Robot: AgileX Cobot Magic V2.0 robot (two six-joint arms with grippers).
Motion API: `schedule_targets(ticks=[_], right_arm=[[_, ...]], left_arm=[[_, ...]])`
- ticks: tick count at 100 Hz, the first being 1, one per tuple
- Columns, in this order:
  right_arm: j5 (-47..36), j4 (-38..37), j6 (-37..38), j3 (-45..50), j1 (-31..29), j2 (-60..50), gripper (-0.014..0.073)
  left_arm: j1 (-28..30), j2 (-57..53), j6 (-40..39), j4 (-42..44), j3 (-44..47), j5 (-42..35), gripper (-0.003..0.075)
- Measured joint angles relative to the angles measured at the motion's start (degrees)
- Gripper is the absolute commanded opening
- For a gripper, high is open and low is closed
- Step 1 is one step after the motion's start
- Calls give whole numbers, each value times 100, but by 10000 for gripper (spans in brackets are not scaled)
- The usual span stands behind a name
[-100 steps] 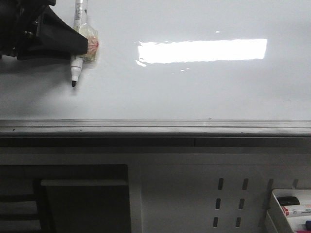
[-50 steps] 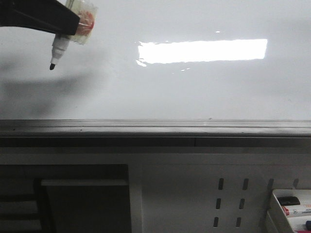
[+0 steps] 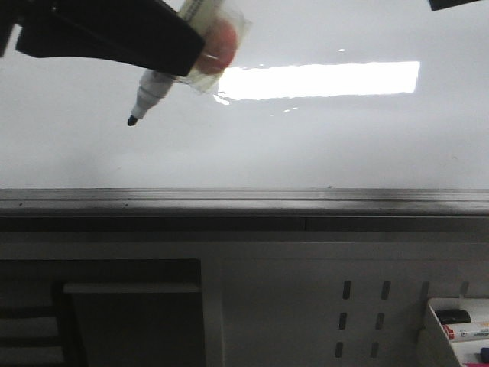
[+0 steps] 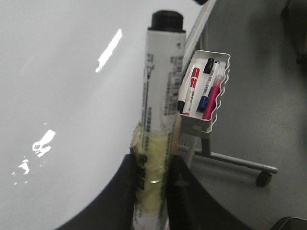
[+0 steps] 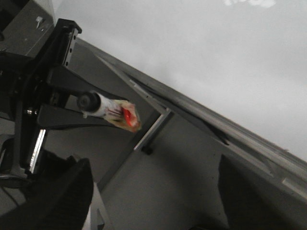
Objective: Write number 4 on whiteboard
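Note:
The whiteboard (image 3: pixel 321 145) fills the upper front view, glossy white with a bright reflection. The number 4 is not in view on it. My left gripper (image 3: pixel 189 55) hangs in front of the board's upper left, shut on a white marker pen (image 3: pixel 153 90) wrapped in yellowish tape. The pen slants down-left and its black tip (image 3: pixel 131 120) is well away from the board. In the left wrist view the black fingers (image 4: pixel 125 191) clamp the marker pen (image 4: pixel 160 86). My right gripper (image 5: pixel 153 201) is open and holds nothing; only its edge (image 3: pixel 458 4) shows at the top right.
A grey metal rail (image 3: pixel 244 200) runs along the board's bottom edge. Below it is a perforated grey panel (image 3: pixel 363 317). A white tray (image 3: pixel 458 325) with spare markers hangs at the lower right, also seen as the tray (image 4: pixel 205 122) beside the board stand.
The left gripper has moved right with the marker, which now slants more; its tip sits further right and slightly lower. An edge of the right gripper has appeared at the top right.

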Motion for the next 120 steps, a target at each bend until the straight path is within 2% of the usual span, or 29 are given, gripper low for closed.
schedule_targets(ticks=[23, 52, 74, 106, 113, 120], right_arm=[[257, -11, -20, -569, 570, 658, 489], [203, -470, 103, -890, 1342, 1112, 484], [165, -527, 129, -1064, 1589, 1462, 354], [165, -539, 136, -1088, 1601, 1753, 336], [165, -539, 136, -1088, 1601, 1766, 290], [127, -539, 136, -1088, 1601, 1778, 200]], left_arm=[[-548, 357, 1, 43, 0, -408, -21], [-745, 441, 1, 43, 0, -684, -21], [-745, 441, 1, 43, 0, -824, -21], [-745, 441, 1, 43, 0, -861, -21], [-745, 441, 1, 43, 0, -861, -20], [-745, 441, 1, 43, 0, -863, -20]])
